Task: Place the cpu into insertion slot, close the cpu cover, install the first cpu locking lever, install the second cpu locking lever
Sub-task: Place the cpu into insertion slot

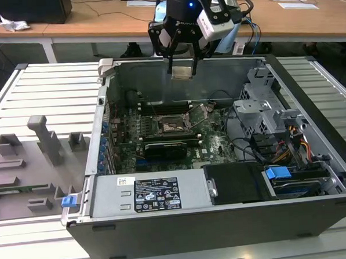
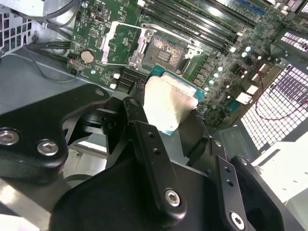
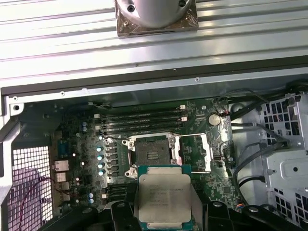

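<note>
1. The square, black-rimmed insertion slot [image 1: 174,125] lay bare, well below the chip.
2. The black gripper [image 1: 182,70] pinched the flat, silvery-tan cpu [image 1: 181,72] by 2 edges, high over the grey open case [image 1: 104,139].
3. The thin silver cpu cover [image 1: 198,112] stood swung open beside the slot.
4. A level, straight descent, never sliding across pins, seemed best.
5. Being slightly oblong, the chip had a long axis; its metal face looked upward.
</note>
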Controlling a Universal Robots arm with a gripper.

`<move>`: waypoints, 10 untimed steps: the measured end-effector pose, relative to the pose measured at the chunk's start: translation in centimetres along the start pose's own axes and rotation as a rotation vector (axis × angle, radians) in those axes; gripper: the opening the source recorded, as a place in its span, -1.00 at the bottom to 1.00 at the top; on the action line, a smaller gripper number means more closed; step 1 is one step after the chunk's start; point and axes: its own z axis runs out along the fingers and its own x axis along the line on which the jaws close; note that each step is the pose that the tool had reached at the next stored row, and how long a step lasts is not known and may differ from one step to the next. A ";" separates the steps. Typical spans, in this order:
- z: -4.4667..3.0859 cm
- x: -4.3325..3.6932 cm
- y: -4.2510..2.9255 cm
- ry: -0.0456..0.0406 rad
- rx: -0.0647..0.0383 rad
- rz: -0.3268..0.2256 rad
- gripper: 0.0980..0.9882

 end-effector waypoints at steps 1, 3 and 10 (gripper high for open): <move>0.00 0.00 0.00 -0.0001 0.000 0.001 -0.04; 0.00 0.00 0.00 -0.0005 0.000 0.006 -0.04; 0.00 0.00 0.00 -0.0029 -0.001 0.032 -0.04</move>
